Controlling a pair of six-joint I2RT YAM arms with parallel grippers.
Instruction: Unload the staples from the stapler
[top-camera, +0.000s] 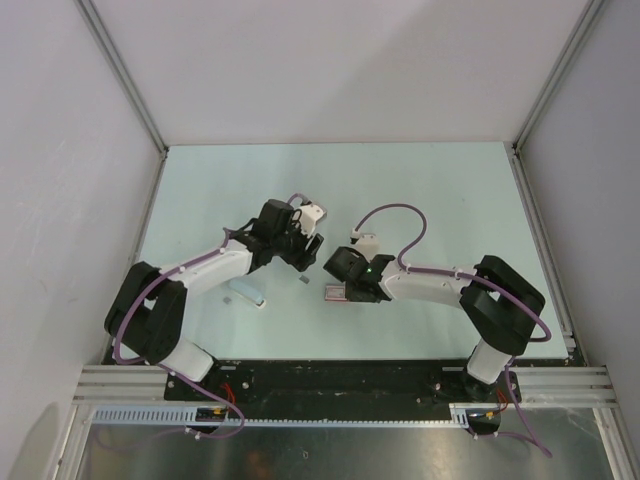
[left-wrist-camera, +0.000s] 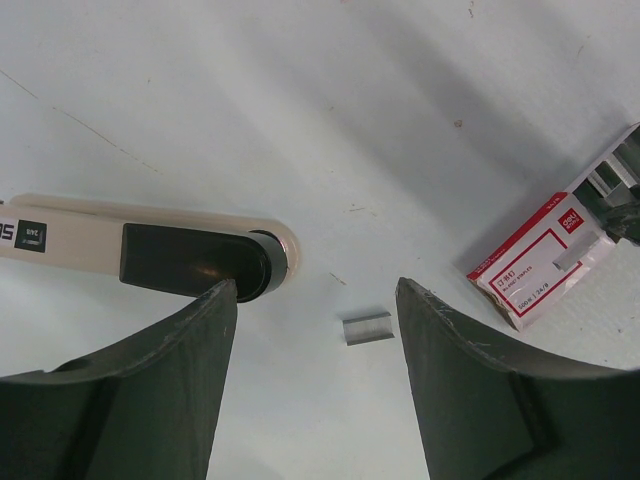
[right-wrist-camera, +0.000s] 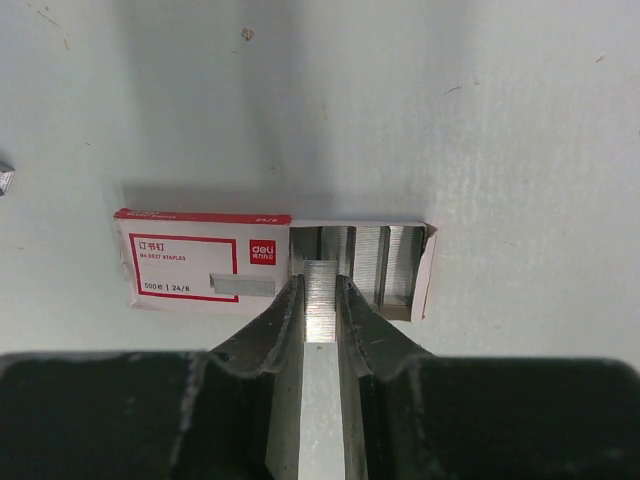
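Note:
The beige stapler (left-wrist-camera: 90, 240) with a black end (left-wrist-camera: 190, 262) lies on the table, left of my left gripper (left-wrist-camera: 315, 290); in the top view the stapler (top-camera: 246, 294) sits beside the left arm. My left gripper (top-camera: 305, 250) is open above the table with nothing in it. A short loose strip of staples (left-wrist-camera: 367, 328) lies between its fingers on the table. My right gripper (right-wrist-camera: 320, 285) is shut on a strip of staples (right-wrist-camera: 320, 300), held at the open end of the red-and-white staple box (right-wrist-camera: 200, 265).
The box's open tray (right-wrist-camera: 385, 262) holds more rows of staples. The same box (left-wrist-camera: 545, 262) lies to the right in the left wrist view and under my right gripper (top-camera: 345, 280) from above. White walls and metal rails enclose the pale table (top-camera: 440, 190).

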